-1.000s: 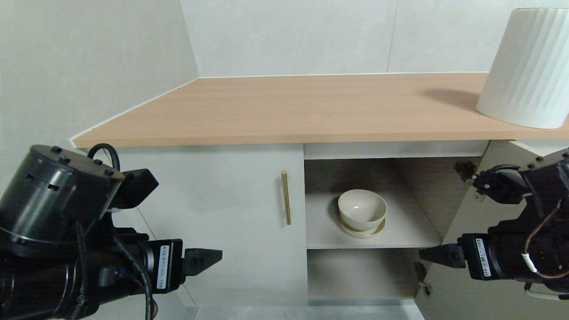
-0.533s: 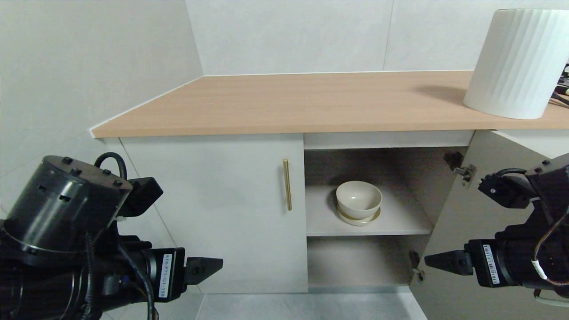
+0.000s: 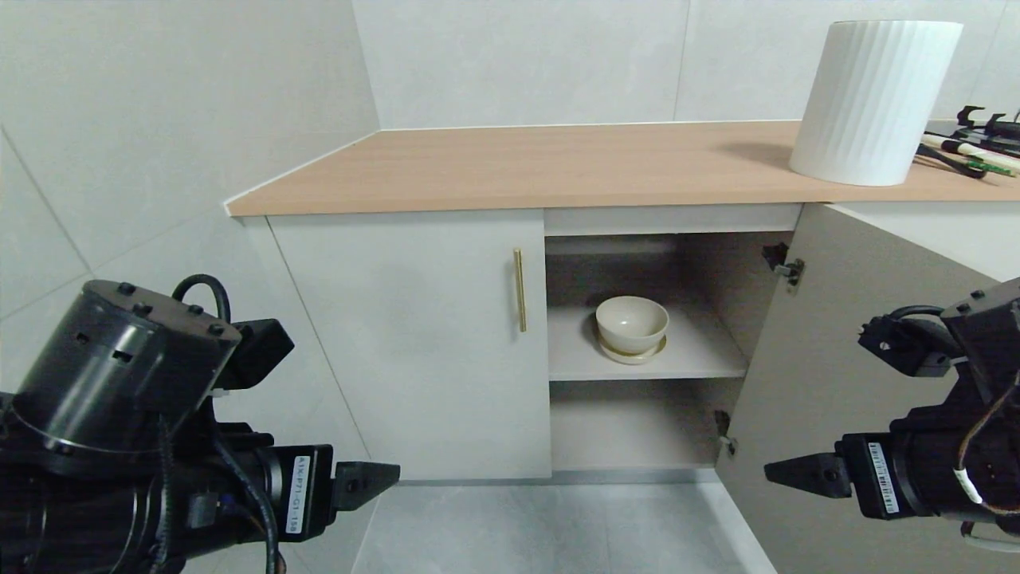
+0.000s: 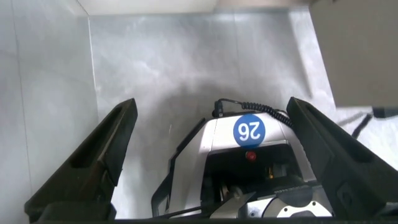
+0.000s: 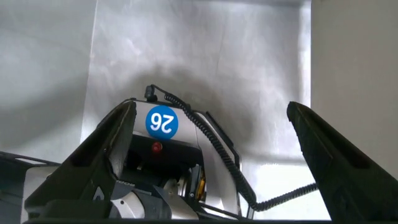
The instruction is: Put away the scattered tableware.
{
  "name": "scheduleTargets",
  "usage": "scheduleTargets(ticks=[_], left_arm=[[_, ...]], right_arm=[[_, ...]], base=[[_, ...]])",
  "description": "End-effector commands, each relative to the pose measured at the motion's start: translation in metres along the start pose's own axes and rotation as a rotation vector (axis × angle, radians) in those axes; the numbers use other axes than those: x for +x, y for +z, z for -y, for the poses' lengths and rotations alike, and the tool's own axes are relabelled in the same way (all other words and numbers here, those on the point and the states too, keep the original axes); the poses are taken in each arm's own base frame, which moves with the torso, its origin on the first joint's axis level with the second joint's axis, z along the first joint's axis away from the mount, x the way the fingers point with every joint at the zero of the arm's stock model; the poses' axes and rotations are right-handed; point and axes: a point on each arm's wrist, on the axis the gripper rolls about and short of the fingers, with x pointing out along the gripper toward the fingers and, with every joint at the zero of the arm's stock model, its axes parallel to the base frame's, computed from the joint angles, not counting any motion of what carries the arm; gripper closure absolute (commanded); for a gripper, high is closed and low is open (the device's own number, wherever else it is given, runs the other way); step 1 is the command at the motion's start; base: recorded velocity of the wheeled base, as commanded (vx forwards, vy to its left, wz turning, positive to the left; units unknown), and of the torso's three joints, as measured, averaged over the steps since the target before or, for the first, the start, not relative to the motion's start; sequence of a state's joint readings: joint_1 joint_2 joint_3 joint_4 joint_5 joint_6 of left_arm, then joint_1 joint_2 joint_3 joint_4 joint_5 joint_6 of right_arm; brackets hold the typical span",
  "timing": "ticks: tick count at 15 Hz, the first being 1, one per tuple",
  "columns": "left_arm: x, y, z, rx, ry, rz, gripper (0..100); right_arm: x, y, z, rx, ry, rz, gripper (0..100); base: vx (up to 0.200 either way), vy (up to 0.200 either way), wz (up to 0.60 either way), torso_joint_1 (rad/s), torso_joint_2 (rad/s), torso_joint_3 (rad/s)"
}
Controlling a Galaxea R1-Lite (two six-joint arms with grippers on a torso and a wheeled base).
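A cream bowl (image 3: 632, 321) sits on a small plate (image 3: 633, 353) on the upper shelf of the open cabinet (image 3: 677, 363). My left gripper (image 3: 373, 479) hangs low in front of the shut left door, well apart from the bowl. In the left wrist view that gripper (image 4: 211, 162) is open with nothing between its fingers (image 4: 93, 162). Low by the open right door is my right gripper (image 3: 790, 473). The right wrist view shows this gripper (image 5: 211, 162) open and empty too, its fingers (image 5: 339, 165) spread wide over the grey floor.
The right cabinet door (image 3: 805, 351) stands swung open toward me. The left door (image 3: 414, 343) is shut and has a brass handle (image 3: 519, 289). A white ribbed cylinder (image 3: 870, 100) and some pens (image 3: 968, 151) rest on the wooden countertop (image 3: 542, 163). The lower shelf (image 3: 629, 434) is bare.
The whole head view has shifted: the cabinet now looks smaller and farther, so the camera has backed away. Bowl and plate stay put on the shelf. Both grippers remain open.
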State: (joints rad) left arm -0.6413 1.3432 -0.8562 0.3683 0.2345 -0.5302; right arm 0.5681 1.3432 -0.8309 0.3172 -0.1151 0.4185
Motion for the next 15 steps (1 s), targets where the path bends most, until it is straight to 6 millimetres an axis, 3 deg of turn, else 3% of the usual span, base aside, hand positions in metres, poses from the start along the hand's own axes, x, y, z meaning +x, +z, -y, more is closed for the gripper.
scheduleTargets(ticks=[1,3,12,15], left_arm=[[0.002,0.000,0.000,0.001,0.004,-0.006,0],[0.002,0.000,0.000,0.001,0.004,-0.006,0],[0.003,-0.001,0.000,0.001,0.007,-0.009,0],[0.003,-0.002,-0.001,0.003,0.008,-0.012,0]], right_arm=[[0.003,0.000,0.000,-0.002,-0.003,-0.009,0],[0.003,-0.001,0.000,-0.002,-0.004,-0.012,0],[0.001,-0.003,0.001,-0.008,-0.007,-0.031,0],[-0.015,-0.015,0.006,-0.087,-0.017,-0.093,0]], base=[[-0.200,0.000,0.00,-0.002,0.00,0.002],[-0.200,0.000,0.00,0.005,0.00,0.009],[0.000,0.000,0.00,0.000,0.00,0.000],[0.000,-0.200,0.00,0.001,0.00,0.002]])
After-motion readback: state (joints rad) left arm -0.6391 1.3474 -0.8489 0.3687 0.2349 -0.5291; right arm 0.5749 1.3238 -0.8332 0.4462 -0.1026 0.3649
